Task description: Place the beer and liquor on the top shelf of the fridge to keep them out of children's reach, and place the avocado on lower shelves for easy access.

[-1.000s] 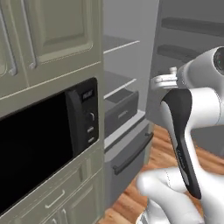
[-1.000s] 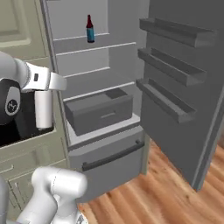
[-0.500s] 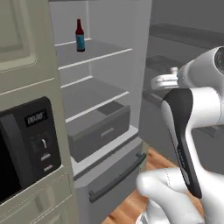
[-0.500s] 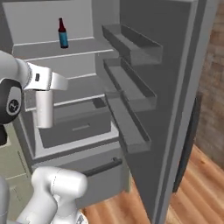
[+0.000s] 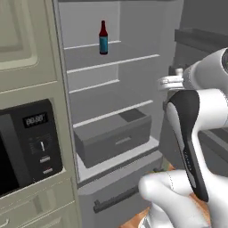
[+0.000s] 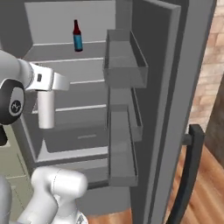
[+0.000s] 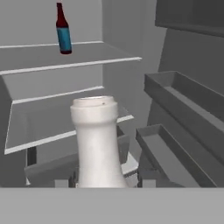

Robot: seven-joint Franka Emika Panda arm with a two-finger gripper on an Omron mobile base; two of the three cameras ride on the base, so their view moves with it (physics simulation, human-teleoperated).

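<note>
My gripper [image 7: 105,183] is shut on the liquor, a white bottle [image 7: 96,144] that stands upright between the fingers; the same bottle [image 6: 45,109] hangs under my hand in front of the open fridge [image 5: 133,26]. The beer [image 5: 103,38] [image 6: 77,36] [image 7: 63,30], a dark red bottle with a blue label, stands on the top shelf [image 5: 124,61] [image 7: 87,63], up and left of my hand. Lower shelves [image 5: 111,115] [image 7: 43,140] run below it, above a dark grey drawer box [image 5: 111,138]. The avocado is out of view.
The fridge door stands open on the right, and its bins [image 6: 127,65] [image 7: 183,100] jut toward my hand. A black microwave [image 5: 26,147] sits in beige cabinets [image 5: 22,40] on the left. Wood floor [image 6: 205,175] lies at the lower right.
The whole scene has shifted as the base moved: the fridge interior now sits in the middle and the microwave has slid left. The white bottle has stayed in my grip.
</note>
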